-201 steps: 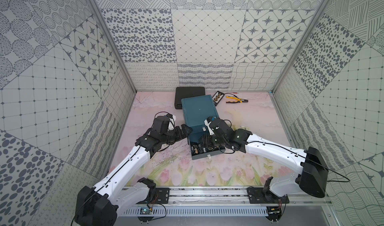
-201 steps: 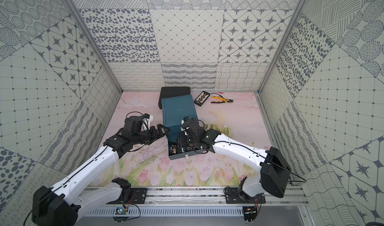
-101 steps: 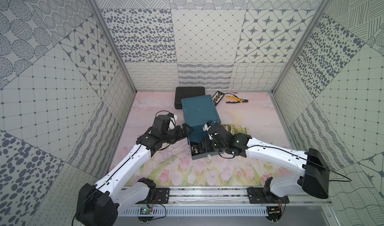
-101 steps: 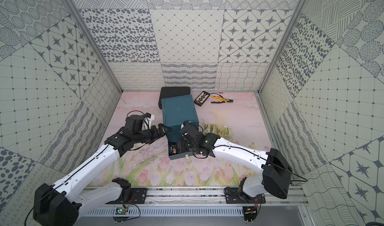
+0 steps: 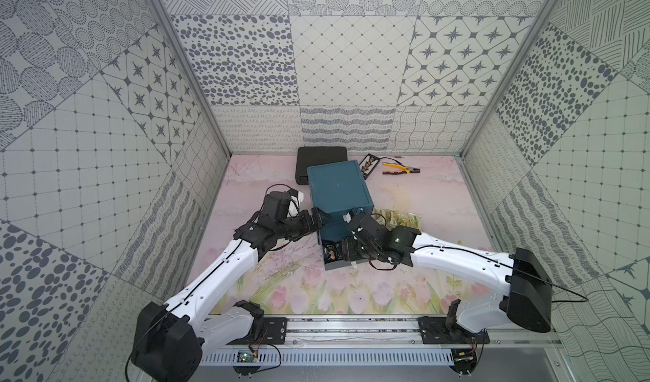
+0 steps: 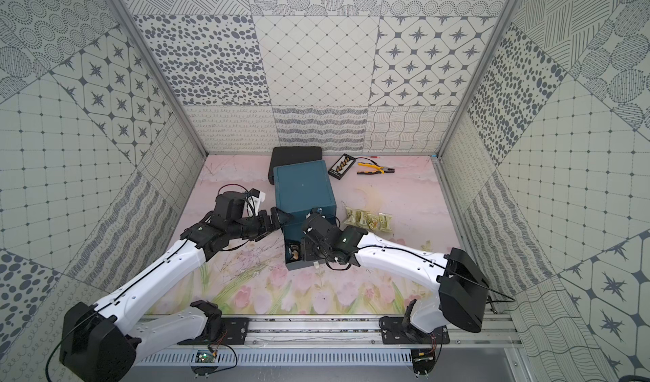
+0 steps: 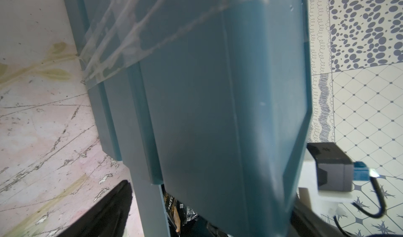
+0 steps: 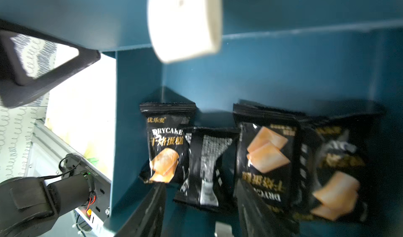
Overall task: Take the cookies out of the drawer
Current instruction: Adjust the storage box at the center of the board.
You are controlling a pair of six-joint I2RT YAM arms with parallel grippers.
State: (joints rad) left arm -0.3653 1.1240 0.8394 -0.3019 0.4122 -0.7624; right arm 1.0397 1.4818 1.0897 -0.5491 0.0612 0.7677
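Observation:
The teal cabinet (image 5: 337,187) stands mid-table with its bottom drawer (image 5: 334,266) pulled out toward me. Several black cookies packets (image 8: 165,142) (image 8: 266,159) lie on the drawer floor. My right gripper (image 8: 200,216) reaches into the drawer, open. Its dark fingers (image 8: 152,212) flank a packet lying back side up (image 8: 205,166) without touching it. More cookies, gold and green (image 5: 397,218), lie on the table to the right of the cabinet. My left gripper (image 5: 316,218) is open at the cabinet's front left corner. Both of its fingers (image 7: 104,212) show in the left wrist view.
A black box (image 5: 320,162) sits behind the cabinet. A slim black tray (image 5: 369,162) and yellow-handled pliers (image 5: 401,167) lie at the back right. A white knob (image 8: 185,22) juts from the cabinet front above the drawer. Patterned walls enclose three sides.
My right gripper has dipped lower into the drawer and shifted slightly toward the front. The left arm has stayed at the cabinet's corner.

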